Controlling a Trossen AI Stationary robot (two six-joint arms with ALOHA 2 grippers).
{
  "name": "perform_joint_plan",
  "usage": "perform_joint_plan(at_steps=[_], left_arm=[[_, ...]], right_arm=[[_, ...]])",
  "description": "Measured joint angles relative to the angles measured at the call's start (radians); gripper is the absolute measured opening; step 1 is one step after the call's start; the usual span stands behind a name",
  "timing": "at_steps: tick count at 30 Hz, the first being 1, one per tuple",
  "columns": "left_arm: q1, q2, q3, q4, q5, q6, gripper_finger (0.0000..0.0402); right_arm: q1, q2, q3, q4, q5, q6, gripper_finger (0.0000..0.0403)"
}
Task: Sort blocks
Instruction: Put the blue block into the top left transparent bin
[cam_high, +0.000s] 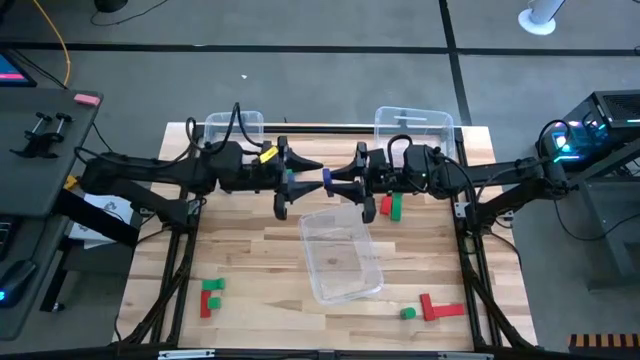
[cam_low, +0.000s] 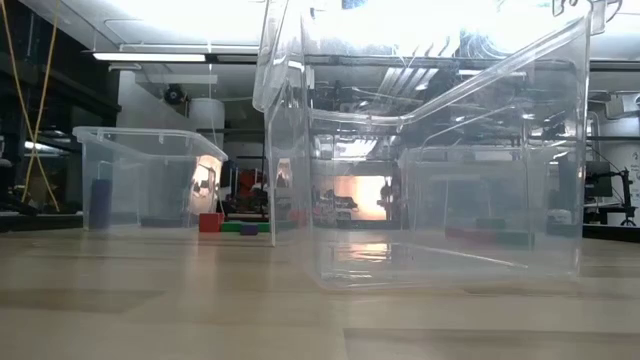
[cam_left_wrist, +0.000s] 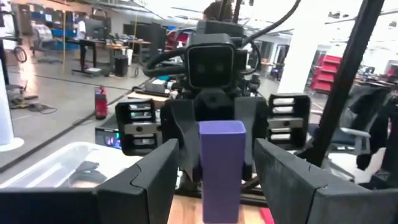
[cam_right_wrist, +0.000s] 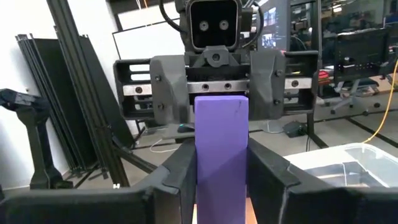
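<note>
A blue bar (cam_right_wrist: 221, 155) hangs in the air above the bench (cam_high: 250, 270), between the two grippers, over the far end of the middle clear bin (cam_high: 342, 253). The right gripper (cam_high: 337, 178) clamps it, fingers pressed to its sides. The left gripper (cam_high: 312, 176) faces it, its fingers (cam_left_wrist: 140, 180) spread apart on either side of the bar without touching. Red and green blocks (cam_high: 390, 207) lie just beside the bin.
</note>
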Motion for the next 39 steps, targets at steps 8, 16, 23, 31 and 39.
perform_joint_plan(at_steps=[8,16,23,31,39], left_arm=[[-0.006,0.041,0.000,0.063,0.050,0.001,0.0197],[-0.006,0.068,0.000,0.122,0.048,0.002,0.0197],[-0.006,0.067,0.000,0.145,0.042,0.028,0.0189],[-0.006,0.067,0.000,0.143,0.016,0.027,0.0115],[-0.006,0.061,0.001,0.134,0.021,0.024,0.0073]], right_arm=[[0.001,0.000,0.000,0.011,-0.004,0.000,0.0102],[0.001,-0.001,0.000,0.010,-0.004,0.000,0.0102],[0.001,-0.001,0.000,0.011,-0.005,0.000,0.0102],[0.001,-0.001,0.000,0.010,-0.004,-0.001,0.0102],[0.002,-0.001,0.000,0.019,0.004,-0.003,0.0104]])
